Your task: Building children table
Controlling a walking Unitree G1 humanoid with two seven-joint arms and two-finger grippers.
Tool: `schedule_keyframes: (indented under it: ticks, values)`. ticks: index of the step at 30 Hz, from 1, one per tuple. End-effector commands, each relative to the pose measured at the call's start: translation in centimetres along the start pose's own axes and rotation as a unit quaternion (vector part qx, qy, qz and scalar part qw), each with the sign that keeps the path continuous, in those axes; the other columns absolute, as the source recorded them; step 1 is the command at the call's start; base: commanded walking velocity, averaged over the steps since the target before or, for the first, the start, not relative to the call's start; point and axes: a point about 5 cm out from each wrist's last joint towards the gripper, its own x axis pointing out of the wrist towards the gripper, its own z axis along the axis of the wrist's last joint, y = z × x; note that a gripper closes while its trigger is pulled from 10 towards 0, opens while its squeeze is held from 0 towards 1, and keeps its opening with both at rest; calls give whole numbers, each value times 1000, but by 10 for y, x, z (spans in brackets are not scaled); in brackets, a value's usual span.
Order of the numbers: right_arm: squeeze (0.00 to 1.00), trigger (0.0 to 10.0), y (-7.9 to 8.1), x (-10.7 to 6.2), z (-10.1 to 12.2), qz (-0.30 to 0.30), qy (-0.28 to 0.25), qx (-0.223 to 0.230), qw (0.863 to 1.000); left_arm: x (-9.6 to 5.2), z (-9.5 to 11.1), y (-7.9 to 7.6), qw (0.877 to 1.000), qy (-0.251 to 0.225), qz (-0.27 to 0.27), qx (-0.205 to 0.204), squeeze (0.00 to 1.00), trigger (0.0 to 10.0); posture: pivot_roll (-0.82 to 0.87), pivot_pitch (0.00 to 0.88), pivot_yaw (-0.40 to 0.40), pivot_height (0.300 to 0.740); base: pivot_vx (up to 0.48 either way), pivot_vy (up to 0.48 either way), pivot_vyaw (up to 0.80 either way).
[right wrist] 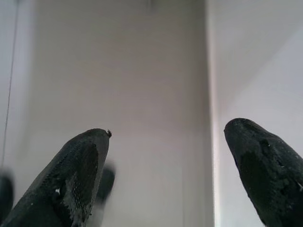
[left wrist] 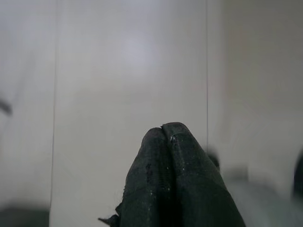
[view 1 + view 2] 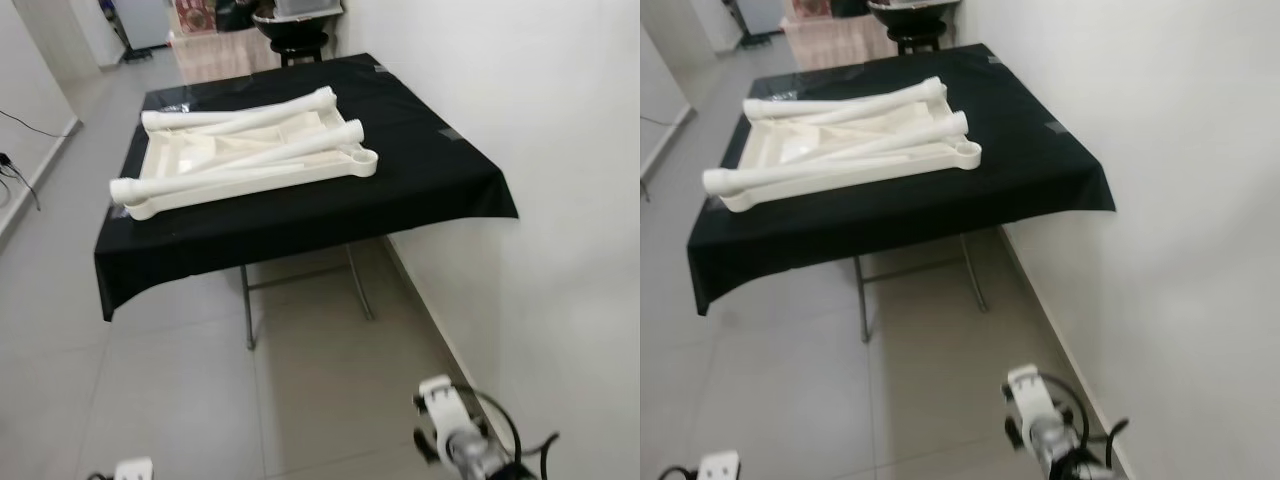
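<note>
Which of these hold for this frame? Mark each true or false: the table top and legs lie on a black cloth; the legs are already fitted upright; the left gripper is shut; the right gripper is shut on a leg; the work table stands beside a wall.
1. The cream table top and loose legs lie on the black cloth. True.
2. The legs stand fitted upright. False: they lie flat across the table top.
3. The left gripper is shut. True, and it holds nothing.
4. The right gripper is shut on a leg. False: it is open, over the floor.
5. The work table stands beside the white wall. True.
</note>
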Motion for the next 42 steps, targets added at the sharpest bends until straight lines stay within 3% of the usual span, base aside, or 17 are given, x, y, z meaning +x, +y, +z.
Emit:
schedule_keyframes:
  ticks: [1, 2, 4, 5, 6, 9, 10, 11, 13, 14, 16, 17, 20, 23, 26, 30, 42]
  values:
    - [0, 10000, -2, 1, 61, 5, -106, 25, 994, 4, 47, 19, 993, -114, 12, -1, 0, 10000, -74, 0, 32, 740, 0, 0, 0]
    - [0, 10000, -3, 0, 86, 8, -142, 32, 989, 4, 66, 22, 988, -156, 11, 4, 0, 10000, -76, 0, 34, 740, 0, 0, 0]
    - [0, 10000, 4, -9, 135, 47, -226, 28, 973, -5, 116, 17, 962, -271, -10, 23, 0, 10000, -95, 0, 40, 740, 0, 0, 0]
    - [0, 10000, 4, -9, 135, 47, -226, 28, 973, -5, 116, 17, 962, -271, -10, 23, 0, 10000, -95, 0, 40, 740, 0, 0, 0]
    - [0, 10000, 8, -14, 150, 64, -251, 25, 965, -11, 133, 10, 952, -305, -21, 26, 0, 10000, -100, 0, 42, 740, 0, 0, 0]
    - [0, 10000, 9, -18, 162, 71, -277, 17, 958, -17, 147, 3, 942, -334, -30, 34, 0, 10000, -101, 0, 42, 740, 0, 0, 0]
    - [0, 10000, 9, -24, 175, 76, -309, 9, 948, -26, 164, -11, 928, -366, -51, 43, 0, 10000, -109, 0, 54, 740, 0, 0, 0]
    - [0, 10000, 9, -24, 175, 76, -309, 9, 948, -26, 164, -11, 928, -366, -51, 43, 0, 10000, -109, 0, 54, 740, 0, 0, 0]
    - [0, 10000, 8, -39, 191, 82, -372, 29, 924, -52, 195, -49, 894, -432, -99, 61, 0, 10000, -119, 0, 71, 740, 0, 0, 0]
    - [0, 10000, 8, -39, 191, 82, -372, 29, 924, -52, 195, -49, 894, -432, -99, 61, 0, 10000, -119, 0, 71, 740, 0, 0, 0]
    - [0, 10000, 14, -57, 179, 101, -415, 56, 902, -79, 201, -86, 866, -467, -167, 58, 0, 10000, -128, 0, 75, 740, 0, 0, 0]
    - [0, 10000, 15, -63, 169, 98, -424, 51, 899, -85, 196, -95, 862, -467, -192, 47, 0, 10000, -128, 0, 74, 740, 0, 0, 0]
    - [0, 10000, 15, -65, 162, 93, -428, 45, 898, -88, 192, -99, 860, -466, -207, 39, 0, 10000, -128, 0, 74, 740, 0, 0, 0]
    - [0, 10000, 18, -65, 146, 99, -419, 71, 900, -86, 173, -100, 872, -443, -208, 15, 0, 10000, -135, 0, 79, 740, 0, 0, 0]
    - [0, 10000, 30, -64, 143, 118, -419, 59, 898, -89, 160, -103, 882, -424, -208, -1, 0, 10000, -109, 0, 75, 740, 181, 0, 0]
    - [0, 10000, 38, -61, 155, 134, -427, 58, 892, -89, 165, -101, 880, -424, -213, 11, 0, 10000, -96, 0, 79, 740, 331, 0, 0]
    - [0, 10000, 31, -68, 165, 132, -423, 78, 893, -94, 177, -100, 883, -419, -211, 6, 0, 10000, -100, 0, 85, 740, 358, 0, 0]
